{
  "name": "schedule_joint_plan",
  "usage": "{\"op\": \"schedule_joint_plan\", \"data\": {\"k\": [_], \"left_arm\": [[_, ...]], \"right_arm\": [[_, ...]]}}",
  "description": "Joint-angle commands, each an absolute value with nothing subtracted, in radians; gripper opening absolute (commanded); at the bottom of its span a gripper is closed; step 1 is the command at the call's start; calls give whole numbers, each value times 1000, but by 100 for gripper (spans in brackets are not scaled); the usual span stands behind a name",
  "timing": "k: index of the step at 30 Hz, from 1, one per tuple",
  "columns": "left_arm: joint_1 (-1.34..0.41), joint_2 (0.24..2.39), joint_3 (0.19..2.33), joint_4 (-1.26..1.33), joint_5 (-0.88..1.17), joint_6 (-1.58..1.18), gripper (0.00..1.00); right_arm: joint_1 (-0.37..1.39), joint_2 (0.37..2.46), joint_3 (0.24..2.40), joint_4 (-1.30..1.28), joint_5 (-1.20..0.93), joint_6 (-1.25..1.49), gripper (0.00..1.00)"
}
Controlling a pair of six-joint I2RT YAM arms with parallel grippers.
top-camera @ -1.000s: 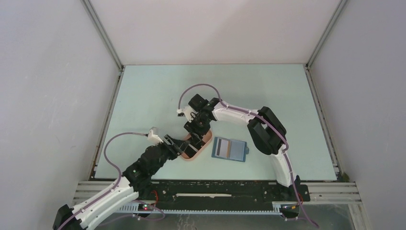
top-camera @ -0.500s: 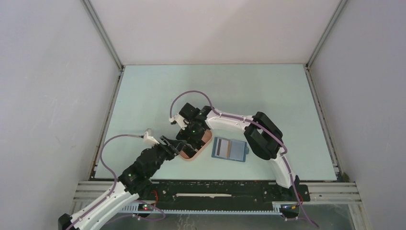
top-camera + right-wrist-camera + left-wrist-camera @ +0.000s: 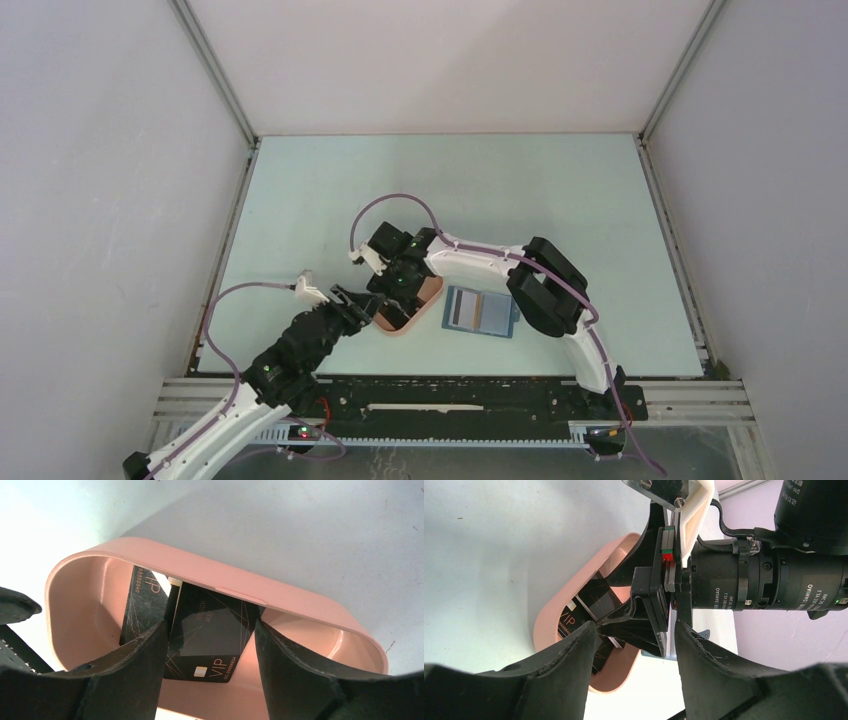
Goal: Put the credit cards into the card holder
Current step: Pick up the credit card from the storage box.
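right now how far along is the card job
Done: a pale grey card lies on the open wallet. In hand: the right gripper straddles a black card in the tray, grip unclear. Left: that card and a second black card beside it are not yet in the wallet; the left gripper is open by the tray.

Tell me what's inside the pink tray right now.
Inside the pink tray are a black VIP card and, partly covered by it, a second black card. The rim hides their top edges. Anything beneath them, such as further cards, cannot be seen.
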State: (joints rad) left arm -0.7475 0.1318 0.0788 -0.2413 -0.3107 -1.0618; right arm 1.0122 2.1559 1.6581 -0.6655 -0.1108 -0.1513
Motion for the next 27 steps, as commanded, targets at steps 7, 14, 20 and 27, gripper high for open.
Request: {"op": "schedule_joint_plan", "data": {"k": [7, 14, 20, 27], "left_arm": [[-742, 170, 92, -230, -315, -1049, 64], [-741, 217, 70, -158, -288, -1065, 64], [-742, 246, 36, -90, -265, -1099, 64], [-741, 270, 6, -13, -248, -1138, 64]], "right_arm": [[1002, 2172, 1616, -661, -110, -153, 58], [957, 2148, 1608, -662, -216, -154, 45], [924, 2146, 1603, -667, -322, -155, 42], [889, 2137, 1596, -664, -411, -151, 41]]}}
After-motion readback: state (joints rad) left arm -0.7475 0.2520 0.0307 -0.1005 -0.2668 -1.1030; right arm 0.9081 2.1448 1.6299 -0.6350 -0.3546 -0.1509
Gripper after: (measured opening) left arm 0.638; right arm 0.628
